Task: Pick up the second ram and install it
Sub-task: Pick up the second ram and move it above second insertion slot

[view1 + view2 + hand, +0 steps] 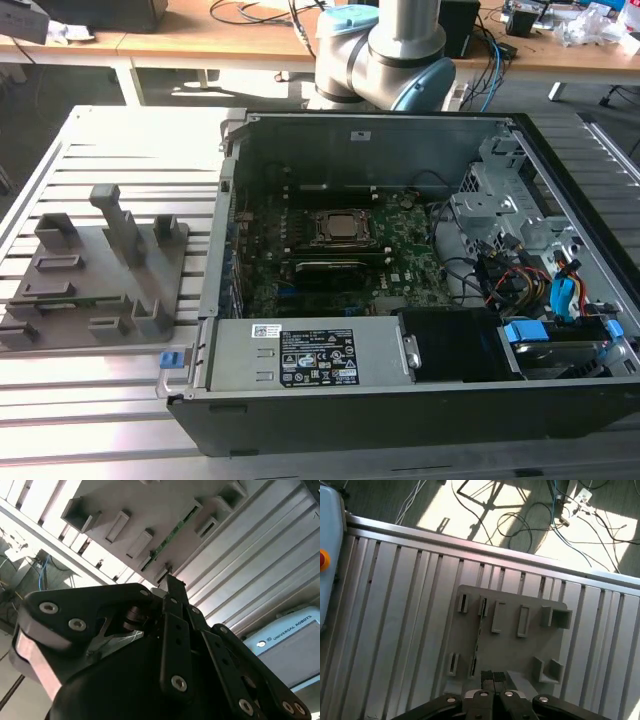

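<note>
Slatted metal counter (100,400) carries, at the exterior view's left, a grey holder plate (100,285) with upright blocks. To its right is an open computer case (400,420) with the motherboard (400,265) exposed and the arm's base (385,50) behind it. The second ram (172,532) sits on edge in the plate's slots, a slim, long green strip that looks like a thin dark line in the first wrist view, while the end effector (493,676) hangs over the plate, apart from the ram, fingers pressed together and gripping nothing.
</note>
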Controlling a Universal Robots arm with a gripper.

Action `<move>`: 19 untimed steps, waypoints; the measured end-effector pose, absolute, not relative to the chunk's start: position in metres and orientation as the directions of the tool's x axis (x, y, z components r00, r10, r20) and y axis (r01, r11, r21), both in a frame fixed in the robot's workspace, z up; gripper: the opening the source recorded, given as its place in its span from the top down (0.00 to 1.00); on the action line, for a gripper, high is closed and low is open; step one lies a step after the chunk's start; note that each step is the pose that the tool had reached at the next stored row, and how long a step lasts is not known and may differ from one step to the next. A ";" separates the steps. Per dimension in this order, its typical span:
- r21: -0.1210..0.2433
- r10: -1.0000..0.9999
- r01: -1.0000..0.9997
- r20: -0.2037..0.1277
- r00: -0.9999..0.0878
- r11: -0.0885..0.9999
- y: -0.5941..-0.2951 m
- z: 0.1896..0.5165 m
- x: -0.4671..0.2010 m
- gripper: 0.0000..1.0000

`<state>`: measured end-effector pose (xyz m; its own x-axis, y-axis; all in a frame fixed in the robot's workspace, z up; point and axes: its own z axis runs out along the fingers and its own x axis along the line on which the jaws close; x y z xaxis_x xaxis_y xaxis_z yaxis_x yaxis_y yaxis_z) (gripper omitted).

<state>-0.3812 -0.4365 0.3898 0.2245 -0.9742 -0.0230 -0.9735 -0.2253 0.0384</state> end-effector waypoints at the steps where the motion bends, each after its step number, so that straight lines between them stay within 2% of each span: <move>1: 0.038 -0.968 -0.967 -0.023 0.250 -0.250 -0.436 0.390 -0.381 0.89; 5: 0.039 -0.966 -0.965 -0.023 0.259 -0.260 -0.436 0.390 -0.381 0.89; 13: 0.038 -1.000 -0.999 -0.023 -0.016 0.015 -0.436 0.386 -0.381 0.89; 16: 0.038 -0.997 -0.997 -0.023 -0.070 0.069 -0.436 0.386 -0.381 0.89; 19: 0.038 -0.997 -0.997 -0.023 -0.071 0.070 -0.436 0.386 -0.381 0.89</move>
<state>-0.3812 -0.4361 0.3857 -0.0705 -0.9972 -0.0230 -0.9968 0.0696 0.0384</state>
